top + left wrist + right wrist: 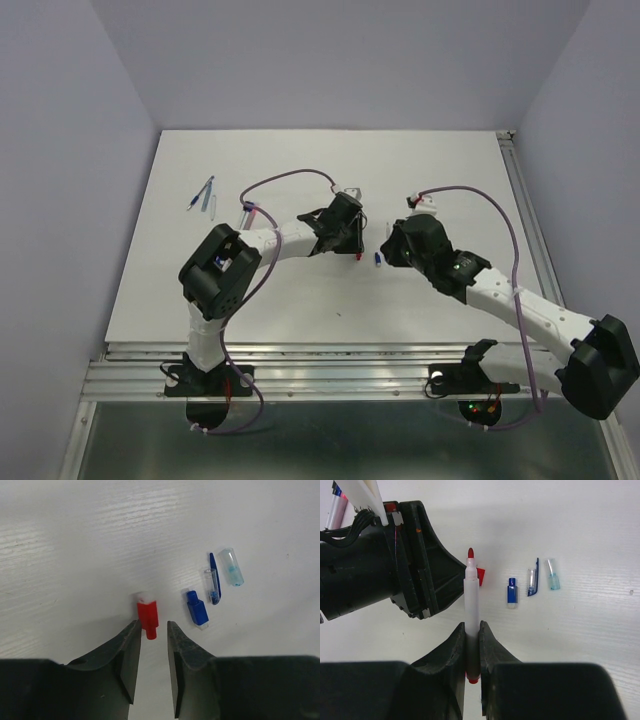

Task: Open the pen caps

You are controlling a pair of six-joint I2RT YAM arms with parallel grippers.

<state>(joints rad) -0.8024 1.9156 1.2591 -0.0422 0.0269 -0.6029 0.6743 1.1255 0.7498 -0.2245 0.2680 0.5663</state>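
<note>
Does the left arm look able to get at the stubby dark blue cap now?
Probably yes: the stubby dark blue cap lies uncovered beside the red cap, and the left gripper hovers close, jaws parted, gripping nothing.

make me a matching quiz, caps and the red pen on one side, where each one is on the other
1 red cap
2 red pen
3 dark blue cap
4 light blue cap

a farthest from the red cap
b clamped in the right gripper
c at the tip of the left gripper
d right beside the red cap

Pairs: 1-c, 2-b, 3-d, 4-a
</note>
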